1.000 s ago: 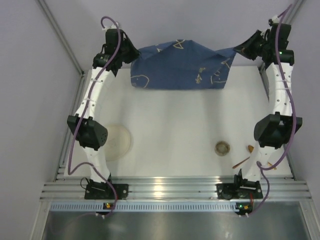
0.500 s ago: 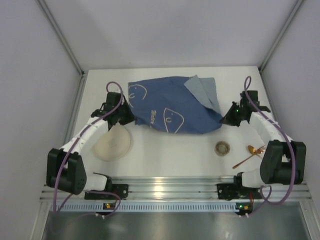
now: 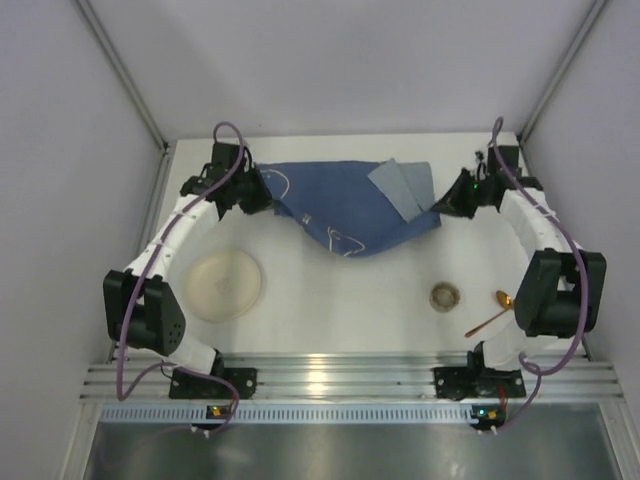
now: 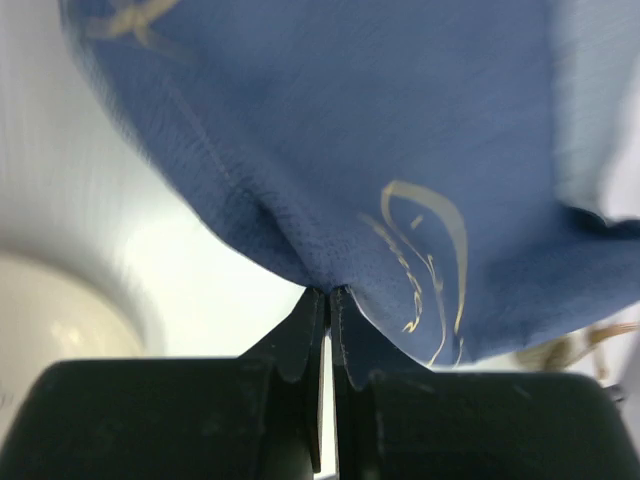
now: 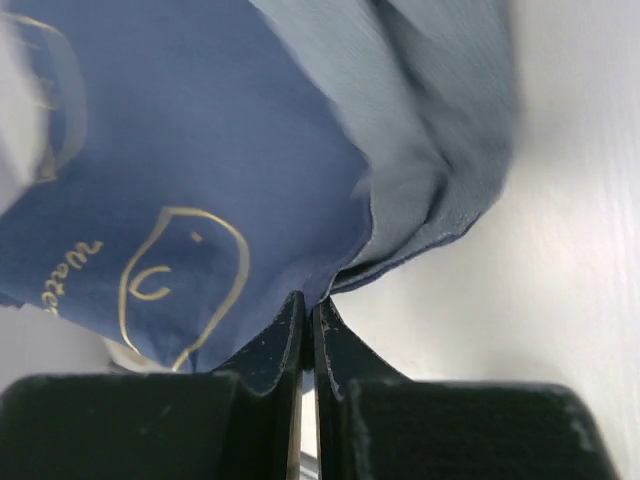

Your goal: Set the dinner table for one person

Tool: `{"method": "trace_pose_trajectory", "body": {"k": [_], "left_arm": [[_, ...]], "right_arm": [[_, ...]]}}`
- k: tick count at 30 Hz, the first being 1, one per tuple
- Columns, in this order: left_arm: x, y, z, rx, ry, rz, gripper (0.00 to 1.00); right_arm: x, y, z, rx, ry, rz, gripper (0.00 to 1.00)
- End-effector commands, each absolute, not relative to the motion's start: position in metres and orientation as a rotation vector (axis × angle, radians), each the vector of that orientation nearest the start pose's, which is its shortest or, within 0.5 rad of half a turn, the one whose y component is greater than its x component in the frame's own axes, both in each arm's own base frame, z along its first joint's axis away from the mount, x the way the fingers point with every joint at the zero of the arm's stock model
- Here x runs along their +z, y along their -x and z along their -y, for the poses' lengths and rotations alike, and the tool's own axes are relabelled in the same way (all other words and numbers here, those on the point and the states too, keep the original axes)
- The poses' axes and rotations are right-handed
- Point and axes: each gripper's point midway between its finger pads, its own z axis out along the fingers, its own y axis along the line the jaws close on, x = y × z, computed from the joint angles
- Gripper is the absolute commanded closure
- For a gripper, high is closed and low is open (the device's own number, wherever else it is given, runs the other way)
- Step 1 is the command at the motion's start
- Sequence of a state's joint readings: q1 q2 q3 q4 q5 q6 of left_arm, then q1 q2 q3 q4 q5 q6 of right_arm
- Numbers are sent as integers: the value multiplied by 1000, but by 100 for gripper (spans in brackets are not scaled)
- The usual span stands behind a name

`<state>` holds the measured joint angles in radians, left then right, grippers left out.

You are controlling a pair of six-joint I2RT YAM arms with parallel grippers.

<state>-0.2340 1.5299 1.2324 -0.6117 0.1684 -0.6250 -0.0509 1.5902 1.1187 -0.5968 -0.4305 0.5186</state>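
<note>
A blue cloth (image 3: 340, 205) with line drawings hangs stretched between my two grippers over the far part of the white dinner table (image 3: 340, 285). Its right corner is folded over, showing a paler underside (image 3: 402, 185). My left gripper (image 3: 262, 195) is shut on the cloth's left edge (image 4: 330, 285). My right gripper (image 3: 447, 205) is shut on its right edge (image 5: 310, 295). A cream plate (image 3: 226, 285) lies near left. A small round cup (image 3: 445, 296) and a copper spoon (image 3: 495, 310) lie near right.
The ribbed aluminium rail (image 3: 330, 380) runs along the near edge with both arm bases on it. Grey walls close in the left, far and right sides.
Both grippers have carried the cloth down toward the table's middle. A second ago they held it high at the far wall.
</note>
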Motion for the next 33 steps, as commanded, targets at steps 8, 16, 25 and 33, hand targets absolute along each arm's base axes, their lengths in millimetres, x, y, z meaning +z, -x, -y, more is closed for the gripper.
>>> {"method": "trace_pose_trajectory", "body": {"k": [8,16,25,33], "left_arm": [[484,-441,143,-725,266,-1675,100],[538,-462,145,-806,277,-1520,100],[494,-514,155,-862,307,-1608,100],[513,-550,143,-1015,278,-1498,100]], "right_arm": [[426,-463,-39,1075,-515,-1809,100],[467,-470,-35,1351,-593,-1660,100],[431,-515,-35,1720,-805,-1690,100],[506,-543,-24,1785,-601,-1562,100]]}}
